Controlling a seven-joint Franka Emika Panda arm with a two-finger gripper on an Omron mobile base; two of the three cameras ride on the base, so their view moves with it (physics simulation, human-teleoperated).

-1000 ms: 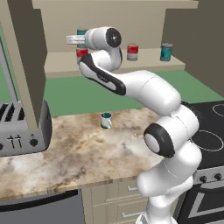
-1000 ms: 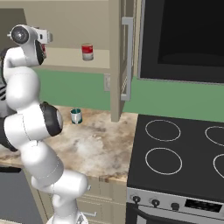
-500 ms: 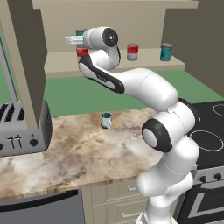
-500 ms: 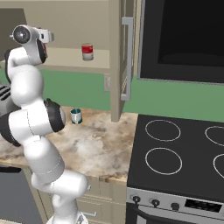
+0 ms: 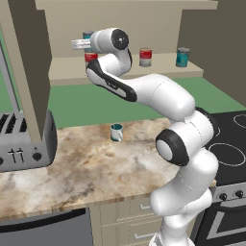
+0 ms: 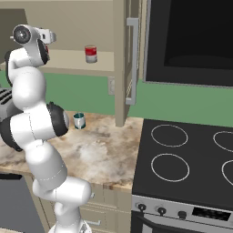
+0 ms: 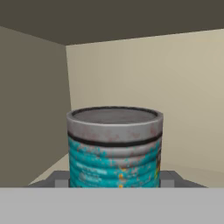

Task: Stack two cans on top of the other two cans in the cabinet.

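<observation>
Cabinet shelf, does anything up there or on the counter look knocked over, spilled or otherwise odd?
Nothing stands out. On the cabinet shelf a red-and-white can and a teal can stand upright and apart. The claw holds another teal can level above a red-and-white one. The mug sits upright on the counter, no spills.

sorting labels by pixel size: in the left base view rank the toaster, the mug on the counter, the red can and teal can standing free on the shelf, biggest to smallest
1. toaster, by far the largest, and nearest the camera
2-4. mug, red can and teal can look alike in size; the cans stand farther back, so no ranking
</observation>
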